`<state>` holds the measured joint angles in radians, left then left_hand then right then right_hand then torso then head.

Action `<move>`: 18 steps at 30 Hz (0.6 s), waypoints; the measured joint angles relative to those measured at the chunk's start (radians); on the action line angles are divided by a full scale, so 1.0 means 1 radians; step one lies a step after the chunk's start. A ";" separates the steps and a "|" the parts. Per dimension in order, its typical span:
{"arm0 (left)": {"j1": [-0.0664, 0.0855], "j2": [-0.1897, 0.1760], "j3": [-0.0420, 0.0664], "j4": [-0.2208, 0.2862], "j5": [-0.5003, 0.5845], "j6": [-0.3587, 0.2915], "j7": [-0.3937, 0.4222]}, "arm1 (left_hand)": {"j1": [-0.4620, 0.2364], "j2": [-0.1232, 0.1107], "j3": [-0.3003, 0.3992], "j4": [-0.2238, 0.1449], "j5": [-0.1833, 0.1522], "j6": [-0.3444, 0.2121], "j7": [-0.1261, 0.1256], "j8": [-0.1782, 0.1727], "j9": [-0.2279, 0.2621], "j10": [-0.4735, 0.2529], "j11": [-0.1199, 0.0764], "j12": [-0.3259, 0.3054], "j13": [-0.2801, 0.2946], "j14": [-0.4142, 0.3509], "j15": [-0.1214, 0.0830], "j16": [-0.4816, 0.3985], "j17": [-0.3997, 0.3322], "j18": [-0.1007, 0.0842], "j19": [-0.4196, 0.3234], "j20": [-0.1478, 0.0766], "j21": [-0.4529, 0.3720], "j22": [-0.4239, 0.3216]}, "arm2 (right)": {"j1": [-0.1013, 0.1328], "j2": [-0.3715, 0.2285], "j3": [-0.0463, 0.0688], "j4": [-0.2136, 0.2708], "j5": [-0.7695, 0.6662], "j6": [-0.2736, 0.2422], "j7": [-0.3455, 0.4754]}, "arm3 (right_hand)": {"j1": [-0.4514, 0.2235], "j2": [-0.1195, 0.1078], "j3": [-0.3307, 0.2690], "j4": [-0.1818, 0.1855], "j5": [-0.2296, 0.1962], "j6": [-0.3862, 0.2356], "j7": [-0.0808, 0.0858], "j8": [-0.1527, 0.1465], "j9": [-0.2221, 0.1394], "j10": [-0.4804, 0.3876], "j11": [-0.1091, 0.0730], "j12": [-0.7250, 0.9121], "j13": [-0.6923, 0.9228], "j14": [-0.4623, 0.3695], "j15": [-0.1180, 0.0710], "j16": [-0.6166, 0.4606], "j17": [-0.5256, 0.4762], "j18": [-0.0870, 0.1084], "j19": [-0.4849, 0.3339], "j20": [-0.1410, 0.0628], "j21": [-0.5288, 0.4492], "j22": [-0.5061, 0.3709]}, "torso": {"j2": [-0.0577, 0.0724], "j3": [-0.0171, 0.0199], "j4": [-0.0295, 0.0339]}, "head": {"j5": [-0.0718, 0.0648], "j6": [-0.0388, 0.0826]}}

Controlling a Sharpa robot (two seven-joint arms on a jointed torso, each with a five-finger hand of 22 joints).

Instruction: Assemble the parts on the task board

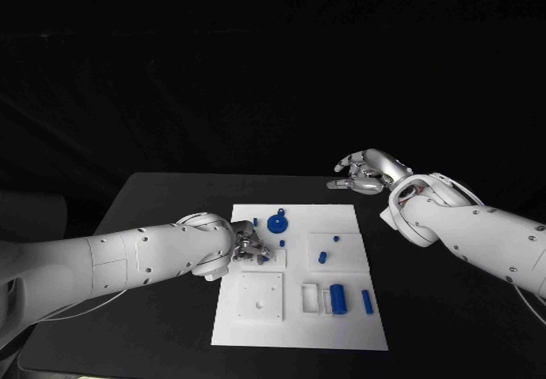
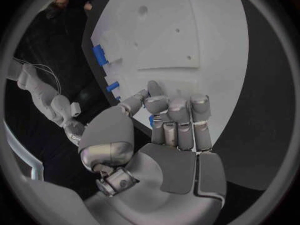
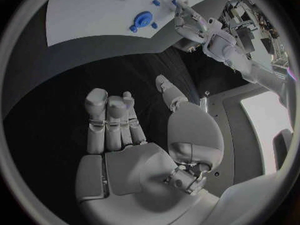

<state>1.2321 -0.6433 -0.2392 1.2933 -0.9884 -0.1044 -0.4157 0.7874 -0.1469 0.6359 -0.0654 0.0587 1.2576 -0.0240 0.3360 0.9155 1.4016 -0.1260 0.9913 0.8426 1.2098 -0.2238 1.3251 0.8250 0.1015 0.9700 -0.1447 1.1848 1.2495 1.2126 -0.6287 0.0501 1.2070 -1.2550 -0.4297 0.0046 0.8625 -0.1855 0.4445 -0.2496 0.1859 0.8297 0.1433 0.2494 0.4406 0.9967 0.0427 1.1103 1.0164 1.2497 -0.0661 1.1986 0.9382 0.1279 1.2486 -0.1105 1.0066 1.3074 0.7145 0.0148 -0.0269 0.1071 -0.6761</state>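
Note:
The white task board (image 1: pixel 298 332) lies in the middle of the black table. My left hand (image 1: pixel 250 247) hovers low over the board's left middle, its fingers (image 2: pixel 178 117) curled against the thumb around a small blue part (image 2: pixel 150 120). A blue round wheel-like part (image 1: pixel 278 224) stands just beyond that hand and is seen again as the wheel (image 3: pixel 145 21). My right hand (image 1: pixel 366 171) is raised over the table's far right edge, away from the board, holding nothing, with fingers (image 3: pixel 109 120) loosely bent and the thumb apart.
Loose blue pieces lie on the board's right half: two small ones (image 1: pixel 337 238) (image 1: pixel 322 257), a thick cylinder (image 1: pixel 337 297) and a thin pin (image 1: pixel 366 301). A raised white square plate (image 1: pixel 260 297) sits at the near left. Bare black table (image 1: pixel 159 205) surrounds the board.

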 measured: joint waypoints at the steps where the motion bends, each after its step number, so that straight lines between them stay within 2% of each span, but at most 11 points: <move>1: -0.001 -0.001 0.000 0.000 0.000 0.000 -0.001 | -0.006 -0.009 0.000 0.013 -0.003 0.001 -0.001 0.000 0.001 0.000 0.000 0.000 0.000 0.002 -0.002 0.000 0.000 0.000 -0.003 0.003 0.000 -0.001 | 0.000 0.000 0.000 0.000 0.000 0.000 0.000 | 0.000 0.000 0.000 0.000 0.000 0.000 0.000 0.000 0.000 0.000 0.000 0.000 0.000 0.000 0.000 0.000 0.000 0.000 0.000 0.000 0.000 0.000 | 0.000 -0.0002 0.0001 | 0.000 0.000; 8: -0.001 -0.019 -0.001 0.007 0.000 0.000 -0.004 | -0.012 -0.080 0.020 0.096 -0.004 -0.002 0.002 -0.004 0.013 0.000 0.000 0.004 -0.001 0.003 -0.003 0.007 -0.003 0.000 -0.003 0.003 0.012 -0.012 | 0.000 -0.001 0.000 0.000 0.000 0.000 0.000 | 0.000 0.000 -0.003 -0.003 0.000 0.000 0.000 0.000 0.000 0.000 0.000 0.000 -0.001 0.000 0.000 -0.004 0.000 0.000 0.000 0.000 0.000 0.000 | 0.000 -0.0008 0.0005 | -0.001 0.004; 10: -0.001 -0.024 0.001 0.011 0.000 0.000 -0.004 | -0.012 -0.087 0.025 0.107 -0.004 -0.002 0.002 -0.004 0.016 0.000 0.000 0.004 -0.001 0.003 -0.003 0.007 -0.003 0.000 -0.003 0.003 0.015 -0.013 | 0.000 -0.001 0.000 0.000 0.000 0.000 0.000 | 0.000 0.000 -0.003 -0.003 0.000 0.000 0.000 0.000 0.000 0.000 0.000 0.000 -0.001 0.000 0.000 -0.004 0.000 0.000 0.000 0.000 0.000 0.000 | 0.000 -0.0013 0.0006 | -0.002 0.005; 14: -0.001 -0.037 0.011 0.026 0.003 0.000 -0.005 | -0.010 -0.099 0.027 0.122 -0.004 -0.003 0.002 -0.004 0.019 0.000 0.000 0.004 -0.001 0.003 -0.003 0.007 -0.004 0.000 -0.003 0.003 0.015 -0.016 | 0.000 -0.002 0.000 -0.001 0.001 0.000 0.000 | 0.000 0.000 -0.003 -0.003 0.000 0.000 0.000 0.000 0.000 0.000 0.000 0.000 -0.001 0.000 0.000 -0.004 0.000 0.000 0.000 0.000 0.000 0.000 | 0.000 -0.0013 0.0008 | -0.002 0.009; 18: 0.000 -0.047 0.050 0.036 0.013 -0.001 -0.005 | 0.001 -0.110 0.026 0.130 -0.004 -0.017 0.008 -0.011 0.021 -0.003 0.001 -0.001 -0.008 0.001 0.000 0.007 -0.011 0.000 -0.012 0.005 0.015 -0.022 | 0.000 -0.003 0.000 -0.002 0.002 -0.001 0.000 | 0.000 0.000 -0.003 -0.003 0.000 0.000 0.000 0.000 0.000 0.000 0.000 0.000 -0.002 0.000 0.000 -0.004 0.000 0.000 0.000 0.000 -0.004 0.000 | -0.001 -0.0013 0.0012 | -0.002 0.012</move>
<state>1.2321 -0.6901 -0.1889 1.3288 -0.9753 -0.1051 -0.4205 0.7881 -0.2568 0.6623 0.0641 0.0550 1.2407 -0.0159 0.3252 0.9370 1.3984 -0.1250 0.9904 0.8347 1.2106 -0.2243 1.3320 0.8140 0.1013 0.9575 -0.1395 1.2003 1.2274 1.2123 -0.6319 0.0501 1.2047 -1.2531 -0.4302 0.0050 0.8626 -0.1855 0.4419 -0.2523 0.1859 0.8296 0.1431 0.2494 0.4405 0.9967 0.0427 1.1103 1.0144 1.2497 -0.0660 1.1946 0.9383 0.1280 1.2486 -0.1103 1.0027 1.3073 0.7138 0.0134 -0.0258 0.1050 -0.6642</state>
